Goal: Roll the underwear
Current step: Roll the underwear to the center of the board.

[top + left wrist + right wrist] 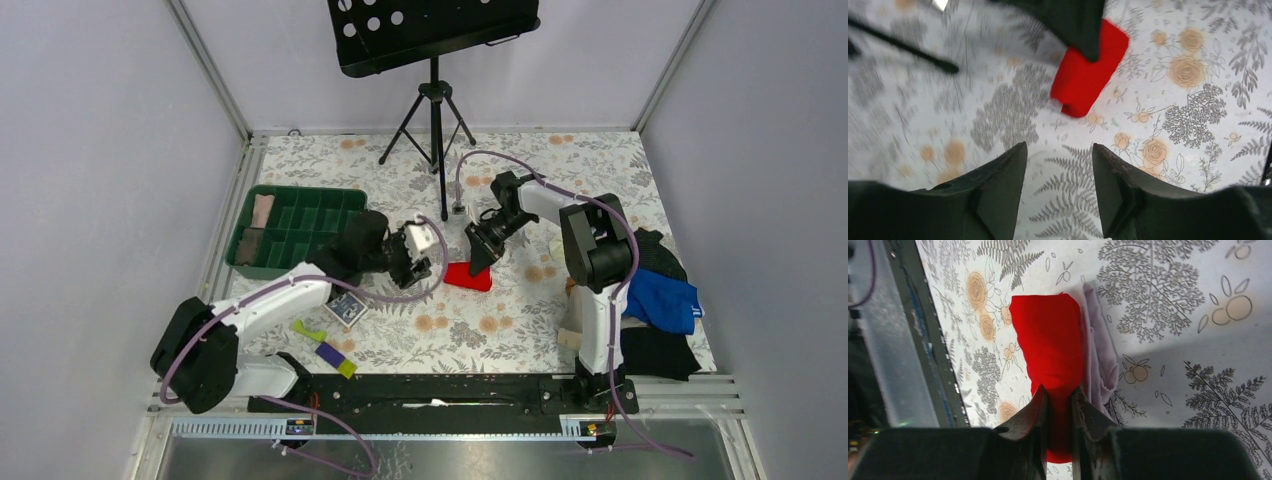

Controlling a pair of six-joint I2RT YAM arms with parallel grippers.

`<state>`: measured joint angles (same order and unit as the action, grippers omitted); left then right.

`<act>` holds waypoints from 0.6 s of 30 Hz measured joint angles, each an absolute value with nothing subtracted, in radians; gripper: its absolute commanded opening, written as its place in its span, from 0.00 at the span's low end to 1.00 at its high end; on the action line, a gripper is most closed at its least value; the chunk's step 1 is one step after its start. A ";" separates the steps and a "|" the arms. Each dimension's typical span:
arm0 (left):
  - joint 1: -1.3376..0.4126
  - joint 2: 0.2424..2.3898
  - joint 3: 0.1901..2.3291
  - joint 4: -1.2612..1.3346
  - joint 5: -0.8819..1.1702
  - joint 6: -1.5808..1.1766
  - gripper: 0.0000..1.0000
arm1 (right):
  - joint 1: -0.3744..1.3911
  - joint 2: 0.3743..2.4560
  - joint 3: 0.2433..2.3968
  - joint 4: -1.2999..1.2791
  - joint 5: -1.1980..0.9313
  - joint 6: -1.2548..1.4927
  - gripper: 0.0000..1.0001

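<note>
The right hand (1059, 402) pinches one end of the underwear (1048, 345), apparently to hold its roll tight on the surface (1173, 365), while the left hand (1058, 170) hovers open nearby

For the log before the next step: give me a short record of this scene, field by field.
underwear: compact red bundle on the table, pale cloth showing along one side
right hand: shut on one end of the underwear
left hand: open, apart from the underwear, holding nothing
tray: green, left side of the table, folded items in its left compartments
clothes pile: right edge of the table, a blue piece on it
</note>
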<state>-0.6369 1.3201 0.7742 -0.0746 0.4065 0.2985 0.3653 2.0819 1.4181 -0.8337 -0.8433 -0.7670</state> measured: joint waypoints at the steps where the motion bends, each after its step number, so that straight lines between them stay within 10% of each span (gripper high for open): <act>1: -0.666 1.296 0.760 -0.044 0.408 0.363 0.60 | 0.356 2.106 1.440 -0.857 -0.856 -0.751 0.05; 18: -0.843 1.659 0.764 0.255 0.505 0.945 0.69 | 0.323 2.176 1.488 -0.902 -0.885 -0.622 0.08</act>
